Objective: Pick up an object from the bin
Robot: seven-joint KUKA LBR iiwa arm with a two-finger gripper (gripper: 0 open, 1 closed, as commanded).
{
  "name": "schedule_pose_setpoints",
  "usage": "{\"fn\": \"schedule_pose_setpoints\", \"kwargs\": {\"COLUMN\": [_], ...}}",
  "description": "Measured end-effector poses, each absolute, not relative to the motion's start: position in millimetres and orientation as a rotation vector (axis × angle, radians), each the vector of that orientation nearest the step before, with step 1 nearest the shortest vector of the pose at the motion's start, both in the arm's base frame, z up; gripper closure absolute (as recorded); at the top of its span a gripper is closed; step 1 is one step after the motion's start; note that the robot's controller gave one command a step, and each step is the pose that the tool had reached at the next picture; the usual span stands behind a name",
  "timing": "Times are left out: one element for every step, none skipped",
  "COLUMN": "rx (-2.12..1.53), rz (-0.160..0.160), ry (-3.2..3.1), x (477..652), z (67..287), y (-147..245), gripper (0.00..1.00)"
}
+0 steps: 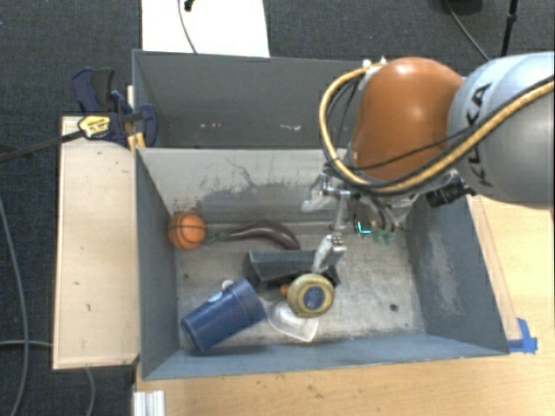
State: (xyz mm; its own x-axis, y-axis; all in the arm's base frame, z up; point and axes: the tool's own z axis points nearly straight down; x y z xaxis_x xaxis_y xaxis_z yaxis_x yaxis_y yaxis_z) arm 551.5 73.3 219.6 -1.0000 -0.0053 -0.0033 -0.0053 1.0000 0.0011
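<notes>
My gripper (327, 251) hangs low in the middle of the bin, below the arm's wrist. Its tip is just above the right end of a dark grey block (279, 267) that lies on the floor. A round brass-coloured disc with a dark centre (310, 295) sits right in front of the block, close under the gripper. A clear plastic piece (291, 323) lies against the disc's front. Nothing shows in the gripper.
A blue cup (220, 314) lies on its side at the front left. A small orange ball (186, 230) sits by the left wall, with a dark curved eggplant-shaped thing (264, 232) next to it. The bin's right half has bare floor.
</notes>
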Motion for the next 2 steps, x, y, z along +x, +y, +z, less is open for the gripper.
{"fn": "schedule_pose_setpoints", "kwargs": {"rx": [-0.007,0.003], "rz": [0.002,0.003], "ry": [3.138,3.130], "x": [551.5,557.9], "z": [219.6,175.5], "y": [73.2,70.7], "gripper": [0.00,0.00]}}
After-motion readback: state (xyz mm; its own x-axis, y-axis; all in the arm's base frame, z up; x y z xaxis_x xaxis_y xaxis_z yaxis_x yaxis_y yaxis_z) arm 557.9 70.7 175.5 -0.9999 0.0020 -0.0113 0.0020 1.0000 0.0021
